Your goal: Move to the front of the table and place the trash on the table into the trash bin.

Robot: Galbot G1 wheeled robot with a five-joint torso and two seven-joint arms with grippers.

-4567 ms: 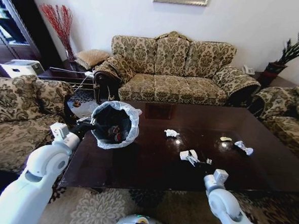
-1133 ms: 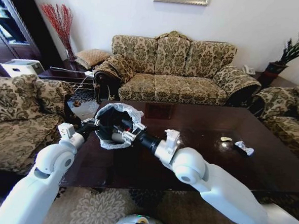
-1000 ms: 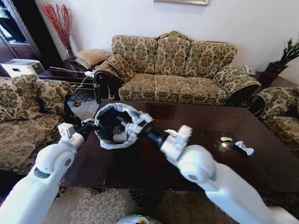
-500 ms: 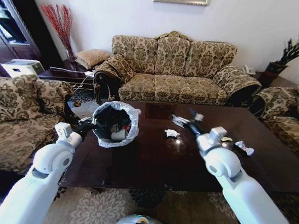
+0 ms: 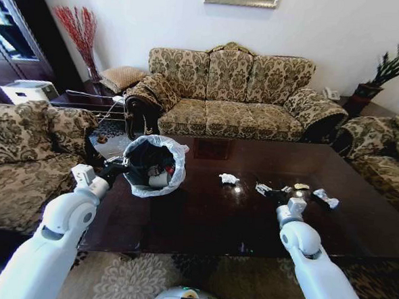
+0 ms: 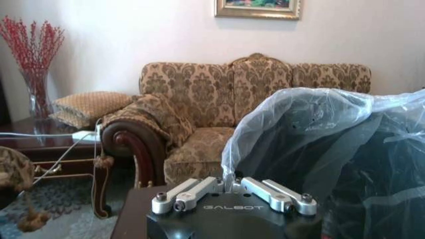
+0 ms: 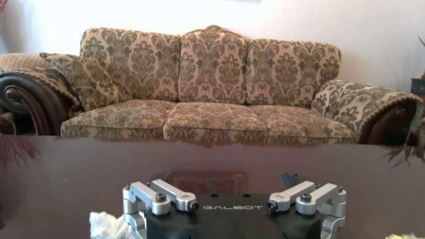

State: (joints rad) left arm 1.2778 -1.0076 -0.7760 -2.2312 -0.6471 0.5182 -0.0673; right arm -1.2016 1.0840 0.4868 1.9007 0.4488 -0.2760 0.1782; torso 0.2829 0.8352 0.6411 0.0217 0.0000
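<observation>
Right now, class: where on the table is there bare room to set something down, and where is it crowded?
Bare: the table's near strip, and its centre between the trash bin and the tissue. Crowded: right of that tissue, where the right gripper hangs over the scraps.

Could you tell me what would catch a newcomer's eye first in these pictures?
Probably the trash bin, tilted with its mouth toward the robot and held at its rim by the left gripper over the table's left end. Next, the right gripper open, low over the glossy top among scattered tissues.
</observation>
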